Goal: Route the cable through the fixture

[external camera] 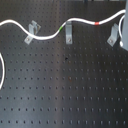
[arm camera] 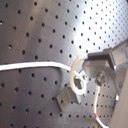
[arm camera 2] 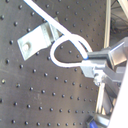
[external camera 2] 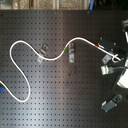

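On table (external camera: 65, 90): three metal brackets.
Cable (external camera: 47, 34): white, winds past middle bracket (external camera: 68, 33).
Gripper (arm camera 2: 91, 61): pinching cable end, looped beside a bracket (arm camera 2: 35, 40).

A black perforated board (external camera: 65, 95) is carrying everything here, its surface dotted with an even grid of small holes in both exterior views. A long white cable (external camera: 47, 34) is lying on it, snaking in loose waves across the board and curling into a wide loop toward the second exterior view's left. A short green band (external camera: 62, 27) and a short red band (external camera: 97, 23) are showing along it. Three small metal fixtures (external camera: 33, 31) are sitting on the board in a row, well apart, with the cable running by each. A black box-like device (external camera 2: 111, 104) is resting near the second exterior view's lower right corner
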Motion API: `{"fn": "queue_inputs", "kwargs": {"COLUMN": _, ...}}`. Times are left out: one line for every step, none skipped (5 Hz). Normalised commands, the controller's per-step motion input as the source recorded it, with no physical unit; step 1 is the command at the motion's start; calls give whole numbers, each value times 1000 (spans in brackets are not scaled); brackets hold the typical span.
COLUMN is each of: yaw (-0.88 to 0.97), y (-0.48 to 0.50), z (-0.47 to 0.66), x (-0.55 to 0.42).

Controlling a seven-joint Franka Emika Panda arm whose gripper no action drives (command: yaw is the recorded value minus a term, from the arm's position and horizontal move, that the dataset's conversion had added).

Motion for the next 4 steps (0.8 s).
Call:
{"fn": "queue_inputs", "kwargs": {"yaw": 134, "y": -53, "z": 202, "x": -133}}
{"fn": "queue_inputs", "kwargs": {"yaw": 200, "y": -110, "z": -4, "x": -303}}
{"fn": "queue_inputs", "kwargs": {"yaw": 217, "y": -166, "z": -313, "x": -107}}
{"fn": "queue_inputs", "kwargs": {"yaw": 157, "y": -292, "z": -463, "x": 47}}
